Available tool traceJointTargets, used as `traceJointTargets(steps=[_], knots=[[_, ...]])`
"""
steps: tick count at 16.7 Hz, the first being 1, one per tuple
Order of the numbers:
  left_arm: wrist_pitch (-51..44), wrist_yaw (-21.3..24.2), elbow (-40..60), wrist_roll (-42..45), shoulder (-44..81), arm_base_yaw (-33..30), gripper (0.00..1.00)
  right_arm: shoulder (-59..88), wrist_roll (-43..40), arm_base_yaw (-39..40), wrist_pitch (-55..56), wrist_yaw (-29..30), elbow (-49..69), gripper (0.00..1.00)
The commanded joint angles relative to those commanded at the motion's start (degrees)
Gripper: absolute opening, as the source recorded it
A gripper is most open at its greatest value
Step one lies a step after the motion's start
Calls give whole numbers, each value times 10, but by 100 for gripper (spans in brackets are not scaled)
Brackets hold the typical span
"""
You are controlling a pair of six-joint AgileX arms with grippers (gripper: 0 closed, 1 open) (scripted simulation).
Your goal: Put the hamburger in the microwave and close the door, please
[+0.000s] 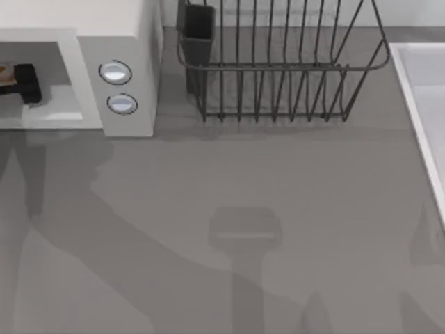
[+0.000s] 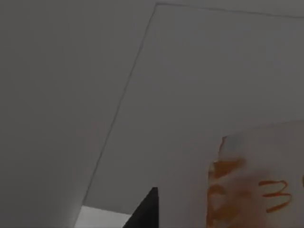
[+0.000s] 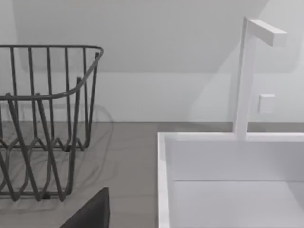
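The cream-white microwave (image 1: 128, 42) stands at the table's back left, its grey cavity facing the front and two round dials (image 1: 115, 72) on its side panel. My left gripper (image 1: 25, 84) reaches inside the cavity. A tan-and-orange bit of the hamburger (image 1: 5, 72) shows right beside it at the view's left edge. In the left wrist view the grey cavity walls (image 2: 199, 85) are close, with the hamburger (image 2: 228, 190) as an orange smear. The door is out of view. A dark part of my right gripper (image 3: 90, 213) shows in the right wrist view, facing the sink.
A dark wire dish rack (image 1: 278, 69) stands at the back centre, with a dark cup (image 1: 198, 31) in its left end. A white sink (image 1: 424, 104) with a tall white faucet (image 3: 247, 76) is at the right edge. Grey tabletop (image 1: 229, 209) spreads across the front.
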Motion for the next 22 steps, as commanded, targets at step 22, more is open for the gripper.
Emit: traceJointTargets(steps=[22], knots=[[244, 73, -412, 38, -241, 81, 100, 0, 0, 0, 0, 0, 0, 100]])
